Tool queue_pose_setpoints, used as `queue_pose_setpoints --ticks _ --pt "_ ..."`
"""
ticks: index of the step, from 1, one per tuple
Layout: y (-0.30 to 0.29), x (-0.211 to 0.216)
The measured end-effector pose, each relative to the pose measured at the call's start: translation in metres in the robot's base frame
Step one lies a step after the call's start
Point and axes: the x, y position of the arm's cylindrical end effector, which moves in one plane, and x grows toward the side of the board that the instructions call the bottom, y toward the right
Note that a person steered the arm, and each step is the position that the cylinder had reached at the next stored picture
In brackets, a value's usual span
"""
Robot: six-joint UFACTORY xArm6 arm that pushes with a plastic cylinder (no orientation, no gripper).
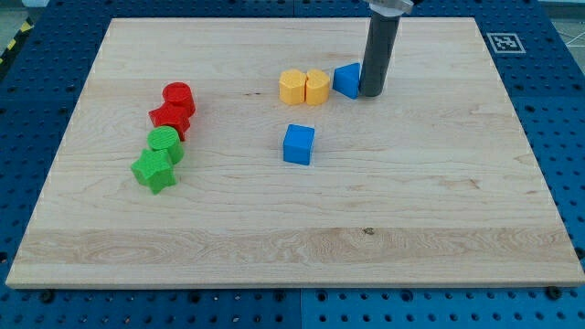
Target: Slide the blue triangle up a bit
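The blue triangle lies near the view's top middle of the wooden board. My tip stands right at its right side, touching or almost touching it. A yellow heart sits just left of the triangle, and a yellow hexagon sits left of the heart. A blue cube lies lower, near the board's middle.
At the view's left stand a red cylinder, a red star, a green cylinder and a green star, clustered together. A fiducial tag sits off the board's top right corner.
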Motion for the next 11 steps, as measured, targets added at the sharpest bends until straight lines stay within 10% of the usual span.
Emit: queue_pose_setpoints --ticks 4,9,11 --pt "0.010 -0.072" --pt "0.002 0.036" --pt "-0.016 -0.009"
